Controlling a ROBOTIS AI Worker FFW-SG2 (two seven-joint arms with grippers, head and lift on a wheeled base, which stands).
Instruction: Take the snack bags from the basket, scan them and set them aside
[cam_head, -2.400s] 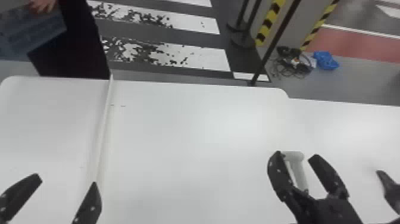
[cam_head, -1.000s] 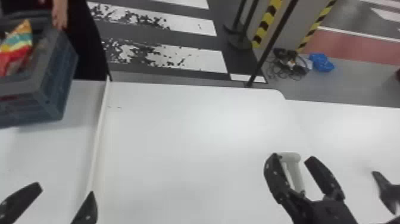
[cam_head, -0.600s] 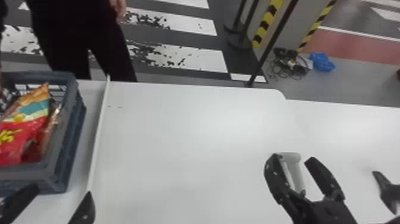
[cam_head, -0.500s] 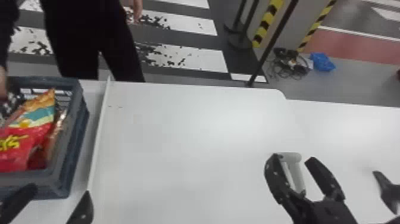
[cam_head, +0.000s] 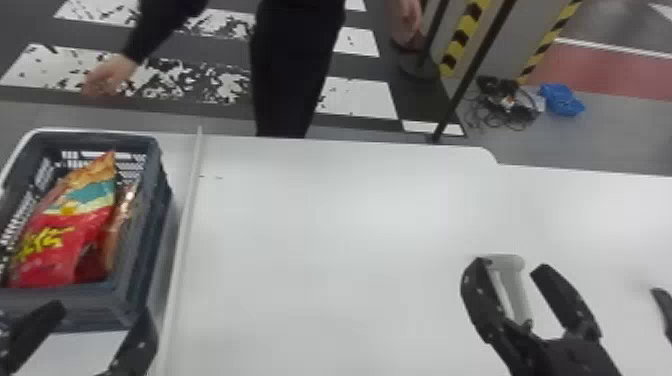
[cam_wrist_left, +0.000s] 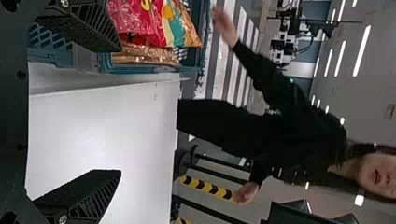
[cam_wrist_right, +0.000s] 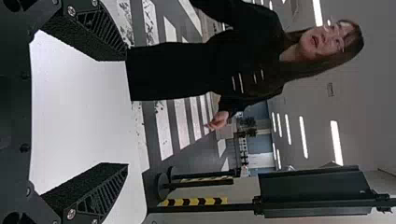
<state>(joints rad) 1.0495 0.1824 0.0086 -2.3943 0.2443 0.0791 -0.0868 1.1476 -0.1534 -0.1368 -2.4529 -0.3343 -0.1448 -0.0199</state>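
In the basket lay a red snack bag, likely light and crumbly, best pinched softly by its orange end, with the left claw near and right claw far, both wide and empty.

Left gripper is just hanging out in the head view's bottom left corner, fingers wide open. Right gripper's lower right, fingers spread too.

On the floor, a blue bundle lies beside tangled black cables, near a dark post.
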